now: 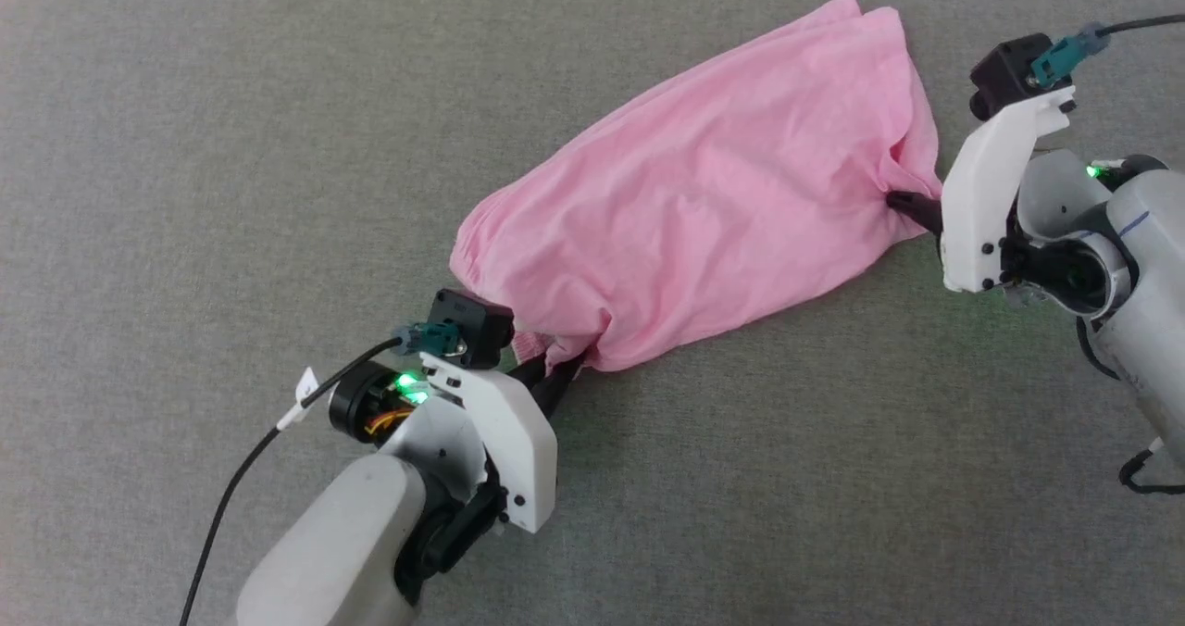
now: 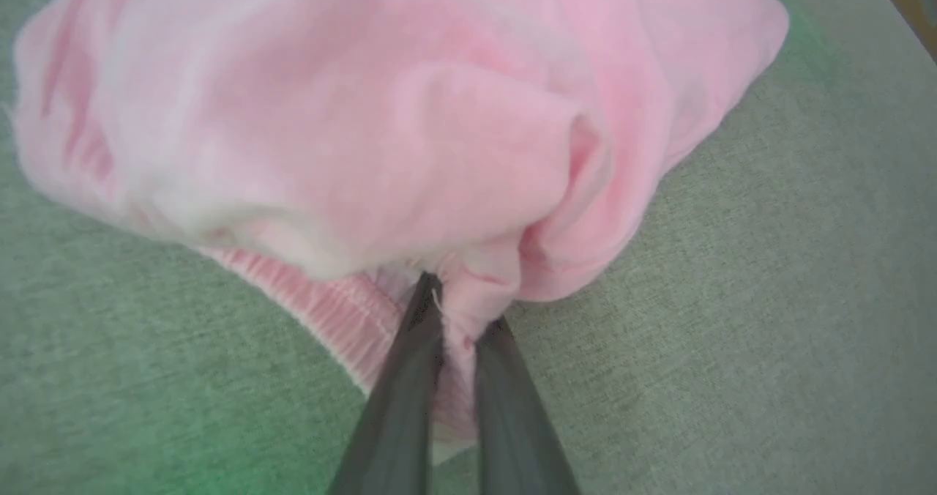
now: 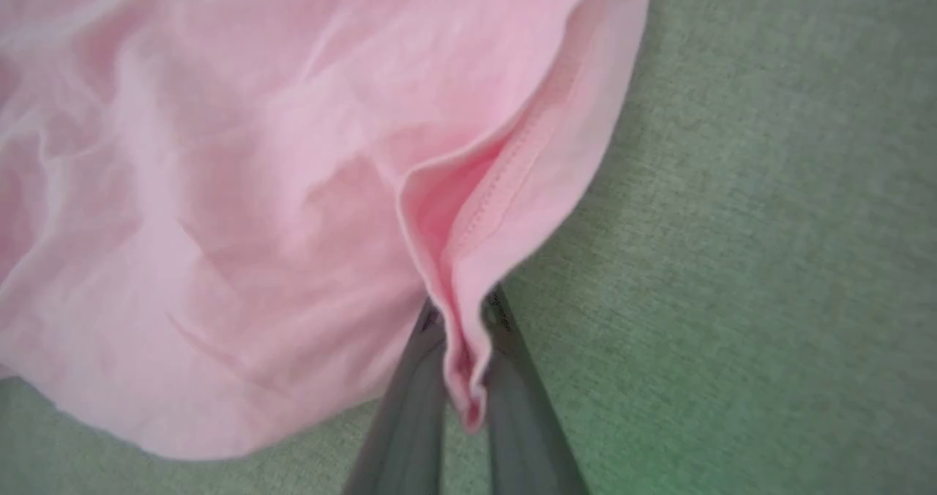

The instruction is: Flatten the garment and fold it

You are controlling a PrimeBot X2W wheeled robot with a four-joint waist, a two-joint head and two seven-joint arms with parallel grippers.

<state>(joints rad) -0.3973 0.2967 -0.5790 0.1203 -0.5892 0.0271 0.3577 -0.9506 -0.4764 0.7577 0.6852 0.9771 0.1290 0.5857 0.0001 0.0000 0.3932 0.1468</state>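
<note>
The garment (image 1: 713, 191) lies in a long puffy lump on the grey surface (image 1: 185, 144). It runs from near the robot's left side up to its far right. It's not flat yet, so this looks like the pull-it-flat step.

The left fingers (image 1: 555, 387) are pressed together & pinch the near end, right by the ribbed hem (image 2: 322, 315). A bit of cloth is squeezed between them. The right fingers (image 1: 912, 207) pinch the far end too, w/ a stitched edge (image 3: 498, 187) folded between them.

To do it well, I think: lift both ends a little. Pull the 2 arms apart slow & even till the cloth goes tight, then lay it down. Don't yank, b/c the cloth is thin & could slip out. Each pinch is a small bite near the edge, so go gentle. Each bite also looks like more than 1 layer, so the lump may come out doubled up. It may need a new grab at real corners after.

Around: a black cable (image 1: 352, 367) w/ a white tag (image 1: 303, 394) hangs off the left arm, close to the near end. It could drag on the cloth. Another cable (image 1: 1148, 22) runs off the right wrist. Grey surface shows on all sides of the garment, so room to spread looks fine.
</note>
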